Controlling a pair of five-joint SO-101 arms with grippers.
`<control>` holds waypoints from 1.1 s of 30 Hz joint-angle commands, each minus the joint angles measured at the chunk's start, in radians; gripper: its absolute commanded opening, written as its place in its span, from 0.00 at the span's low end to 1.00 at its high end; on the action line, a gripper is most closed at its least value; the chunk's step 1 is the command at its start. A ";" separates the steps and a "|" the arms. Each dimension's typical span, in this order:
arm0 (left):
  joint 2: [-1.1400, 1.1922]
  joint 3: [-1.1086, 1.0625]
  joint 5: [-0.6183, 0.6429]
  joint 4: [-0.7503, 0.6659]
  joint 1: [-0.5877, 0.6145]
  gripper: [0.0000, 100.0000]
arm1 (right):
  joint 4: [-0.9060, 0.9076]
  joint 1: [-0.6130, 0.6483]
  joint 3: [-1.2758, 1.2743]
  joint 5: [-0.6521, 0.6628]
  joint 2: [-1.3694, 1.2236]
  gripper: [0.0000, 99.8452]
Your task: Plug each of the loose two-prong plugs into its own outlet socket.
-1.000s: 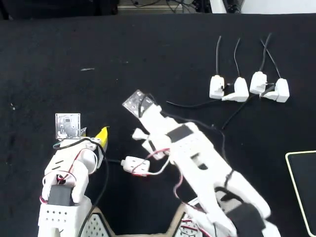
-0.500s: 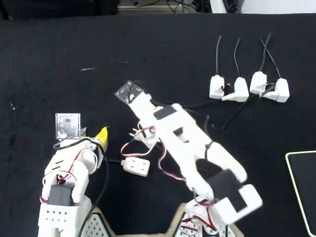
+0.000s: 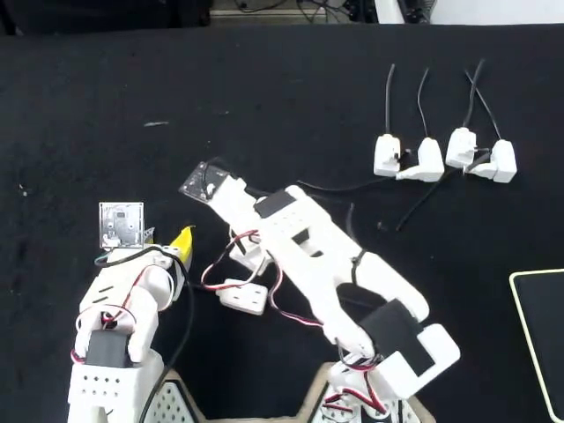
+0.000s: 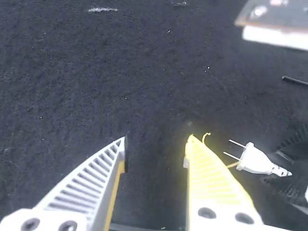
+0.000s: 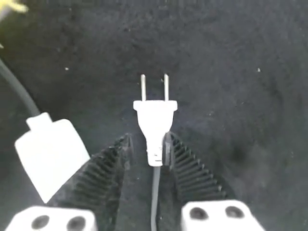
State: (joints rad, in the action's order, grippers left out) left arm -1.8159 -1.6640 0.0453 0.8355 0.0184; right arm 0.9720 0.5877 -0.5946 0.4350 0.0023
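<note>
Right gripper [image 5: 147, 136] pinching the white two-prong plug [image 5: 155, 115] by its back end, prongs sticking out past the tips, white outlet socket [image 5: 48, 156] just beside the jaws, left gripper [image 4: 156, 139] partly open, holding nothing

Both arms are white moulded plastic, with black motor blocks [image 3: 397, 328] set into the joints and thin red and white wires [image 3: 220, 256] looping loose alongside. The left arm [image 3: 123, 308] ends in a left hand [image 4: 156, 139] with one white ribbed finger [image 4: 96, 173] and one yellow [image 4: 211, 178]. The right arm [image 3: 326, 264] carries a right hand [image 5: 147, 137] with black ribbed fingers [image 5: 192, 168] on white, screw-holed mounts.
</note>
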 commanded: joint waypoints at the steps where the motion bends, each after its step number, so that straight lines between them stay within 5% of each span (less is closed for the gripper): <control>1: -0.006 0.028 0.003 -0.006 0.002 0.21 | -0.025 0.006 0.047 0.055 0.001 0.15; 29: -0.006 0.033 0.005 -0.005 0.015 0.21 | -0.029 -0.052 0.130 0.095 -0.105 0.18; 33: -0.008 0.042 0.060 -0.006 0.091 0.16 | -0.029 -0.054 0.130 0.091 -0.105 0.18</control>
State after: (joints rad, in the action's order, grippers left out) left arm -1.8159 -1.6640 0.0529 0.8355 0.0506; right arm 0.9613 0.5524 -0.5117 0.5255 -0.1112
